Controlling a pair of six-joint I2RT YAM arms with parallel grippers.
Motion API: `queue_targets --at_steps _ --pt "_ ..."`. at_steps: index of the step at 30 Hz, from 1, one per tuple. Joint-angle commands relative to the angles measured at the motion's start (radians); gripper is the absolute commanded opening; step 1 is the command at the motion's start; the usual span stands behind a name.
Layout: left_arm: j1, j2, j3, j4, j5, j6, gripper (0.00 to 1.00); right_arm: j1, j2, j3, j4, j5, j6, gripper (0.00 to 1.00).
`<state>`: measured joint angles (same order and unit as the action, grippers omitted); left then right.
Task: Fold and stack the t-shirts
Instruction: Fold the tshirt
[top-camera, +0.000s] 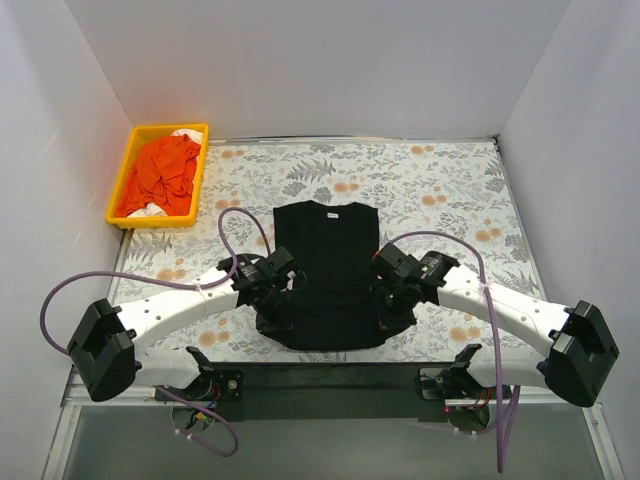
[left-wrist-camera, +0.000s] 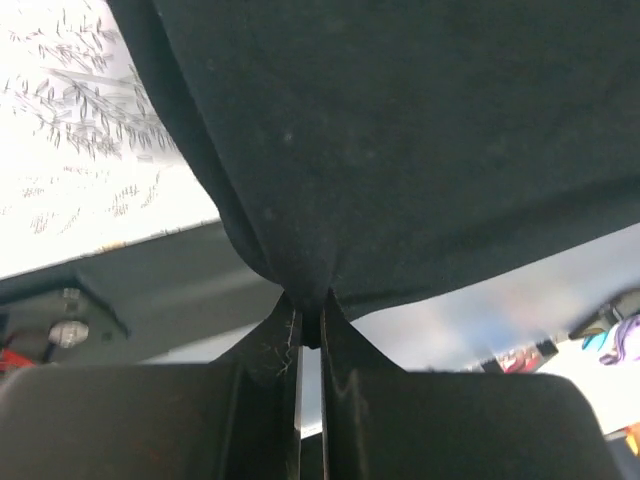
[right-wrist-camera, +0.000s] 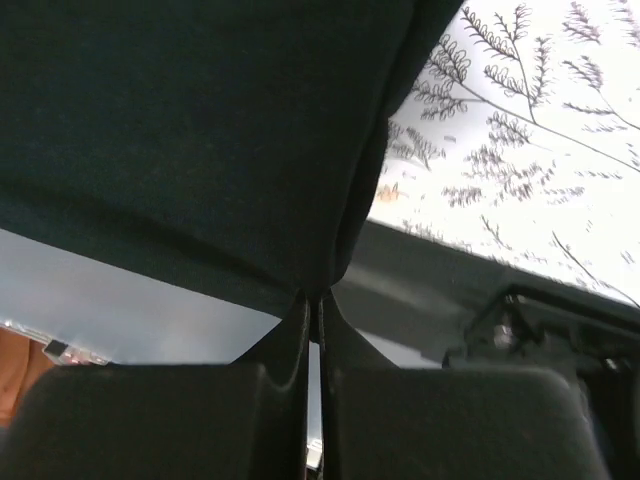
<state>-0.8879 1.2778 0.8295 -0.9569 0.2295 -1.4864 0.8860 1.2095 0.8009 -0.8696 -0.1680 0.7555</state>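
A plain black t-shirt (top-camera: 327, 270) lies lengthwise in the middle of the table, its neck with a small label at the far end. My left gripper (top-camera: 277, 288) is shut on the shirt's left lower edge. In the left wrist view the black cloth (left-wrist-camera: 400, 140) bunches into the pinched fingertips (left-wrist-camera: 311, 310). My right gripper (top-camera: 392, 283) is shut on the right lower edge, and the right wrist view shows the cloth (right-wrist-camera: 190, 130) drawn into its closed tips (right-wrist-camera: 316, 300). The near hem hangs puffed just short of the table's front edge.
A yellow tray (top-camera: 127, 176) holding crumpled orange cloth (top-camera: 163, 175) and a bit of white cloth stands at the far left corner. The floral tablecloth (top-camera: 450, 190) covers the table. White walls close in left, right and back.
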Motion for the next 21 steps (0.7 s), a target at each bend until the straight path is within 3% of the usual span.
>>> queue_targets --at_steps 1,6,10,16,21 --pt "0.007 -0.014 0.088 -0.207 0.039 0.069 0.00 -0.007 0.002 0.130 -0.245 0.040 -0.082 0.01" --pt "0.154 0.048 0.232 -0.177 -0.007 0.138 0.00 -0.079 0.087 0.418 -0.293 0.231 -0.143 0.01" --pt "0.297 0.087 0.339 -0.111 -0.068 0.193 0.00 -0.192 0.169 0.564 -0.290 0.243 -0.246 0.01" --pt "0.352 0.242 0.500 -0.063 -0.102 0.278 0.00 -0.275 0.332 0.760 -0.287 0.252 -0.361 0.01" --pt "0.391 0.340 0.539 0.000 -0.101 0.287 0.00 -0.323 0.433 0.877 -0.281 0.249 -0.427 0.01"
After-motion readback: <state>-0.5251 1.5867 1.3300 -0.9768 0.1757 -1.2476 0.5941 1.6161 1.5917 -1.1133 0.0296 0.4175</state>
